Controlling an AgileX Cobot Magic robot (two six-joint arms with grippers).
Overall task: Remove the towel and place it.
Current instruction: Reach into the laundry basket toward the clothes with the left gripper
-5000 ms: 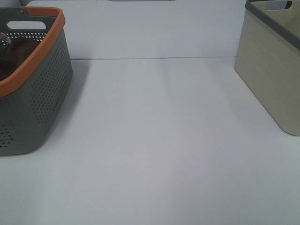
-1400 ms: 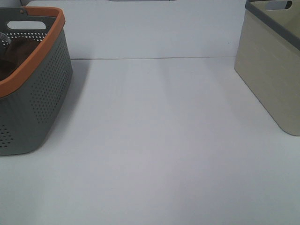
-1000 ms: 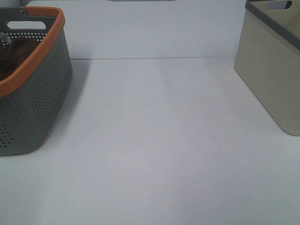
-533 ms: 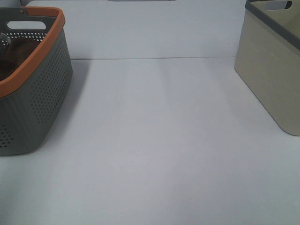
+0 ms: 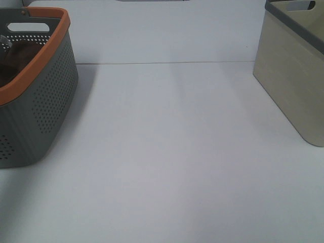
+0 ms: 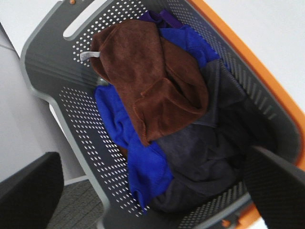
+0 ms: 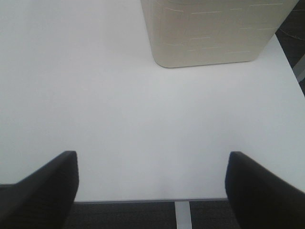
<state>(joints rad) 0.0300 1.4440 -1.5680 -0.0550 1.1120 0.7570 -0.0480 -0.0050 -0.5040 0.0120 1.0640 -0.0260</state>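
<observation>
Left wrist view: towel (image 6: 152, 81) tops blue cloth (image 6: 143, 167) and dark garment (image 6: 209, 152) in basket (image 6: 47, 67); left claw (image 6: 152, 191) and right claw (image 7: 152, 186) spread, empty.

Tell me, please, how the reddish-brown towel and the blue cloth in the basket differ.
The towel is reddish-brown; the blue cloth is bright blue. The towel lies on top; the blue cloth sits partly under it. The towel shows a white tag; the blue cloth shows none. Both are crumpled inside the grey basket.
</observation>
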